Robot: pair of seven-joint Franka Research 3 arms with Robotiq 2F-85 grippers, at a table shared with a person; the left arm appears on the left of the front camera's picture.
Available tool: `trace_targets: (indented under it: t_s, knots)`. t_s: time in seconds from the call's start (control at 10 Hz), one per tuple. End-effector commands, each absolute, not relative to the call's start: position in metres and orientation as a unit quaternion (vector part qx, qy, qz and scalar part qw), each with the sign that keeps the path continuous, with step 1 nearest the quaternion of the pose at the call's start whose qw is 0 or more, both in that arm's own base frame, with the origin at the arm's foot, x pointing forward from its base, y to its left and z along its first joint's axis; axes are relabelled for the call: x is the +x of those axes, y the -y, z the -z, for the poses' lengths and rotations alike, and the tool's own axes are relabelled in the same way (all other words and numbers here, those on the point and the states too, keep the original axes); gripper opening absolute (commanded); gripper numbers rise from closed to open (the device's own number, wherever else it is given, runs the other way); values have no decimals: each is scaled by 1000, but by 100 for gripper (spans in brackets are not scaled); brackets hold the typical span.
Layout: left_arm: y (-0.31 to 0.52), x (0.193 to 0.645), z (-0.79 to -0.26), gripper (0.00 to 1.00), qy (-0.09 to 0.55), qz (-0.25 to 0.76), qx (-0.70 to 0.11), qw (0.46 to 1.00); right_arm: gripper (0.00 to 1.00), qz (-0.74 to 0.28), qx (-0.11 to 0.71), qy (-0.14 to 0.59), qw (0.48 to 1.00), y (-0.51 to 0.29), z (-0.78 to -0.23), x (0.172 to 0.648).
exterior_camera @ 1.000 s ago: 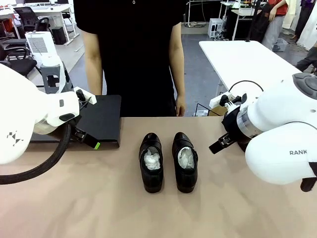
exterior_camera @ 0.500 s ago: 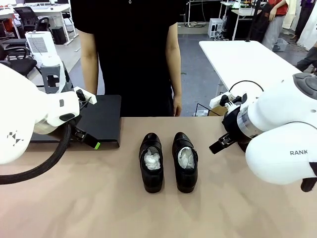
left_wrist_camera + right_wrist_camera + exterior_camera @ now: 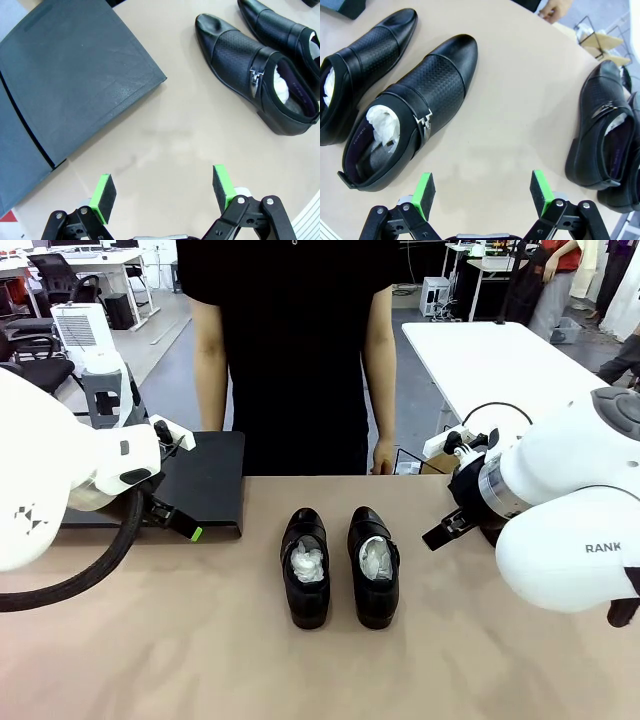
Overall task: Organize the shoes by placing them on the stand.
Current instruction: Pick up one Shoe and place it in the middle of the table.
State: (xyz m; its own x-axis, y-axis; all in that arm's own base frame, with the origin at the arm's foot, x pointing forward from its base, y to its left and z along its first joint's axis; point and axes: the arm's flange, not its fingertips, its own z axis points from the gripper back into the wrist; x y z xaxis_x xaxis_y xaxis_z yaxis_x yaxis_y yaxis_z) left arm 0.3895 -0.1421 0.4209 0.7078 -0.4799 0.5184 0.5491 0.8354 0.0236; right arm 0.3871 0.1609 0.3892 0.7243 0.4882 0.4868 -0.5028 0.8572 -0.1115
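Observation:
Two black glossy shoes stuffed with white paper stand side by side mid-table, toes toward the person: one (image 3: 306, 568) on the left, one (image 3: 373, 566) on the right. The right wrist view has this pair (image 3: 405, 110) at its left and two more shoes (image 3: 600, 125) at its right edge. The matte black stand (image 3: 205, 480) lies at the table's far left with nothing on it. My left gripper (image 3: 163, 192) is open over bare table between the stand (image 3: 65, 85) and the nearer shoe (image 3: 255, 75). My right gripper (image 3: 481, 194) is open above bare table between the two pairs.
A person in black stands at the far edge, one hand (image 3: 383, 455) hanging near the table. A black wire rack (image 3: 600, 40) sits past the table's far right corner. A second white table (image 3: 490, 360) stands behind on the right.
The person has shifted to the right along the far edge. Both arms and the shoes are where they were.

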Motion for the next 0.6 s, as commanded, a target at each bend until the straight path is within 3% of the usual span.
trace_targets:
  t_s: [0.0, 0.5]
  knots:
    - [139, 389, -420, 100, 267, 276, -73, 920, 100, -261, 16, 266, 928, -162, -388, 389]
    - [139, 389, -420, 100, 267, 276, -73, 920, 100, -267, 14, 258, 928, -161, -389, 387]
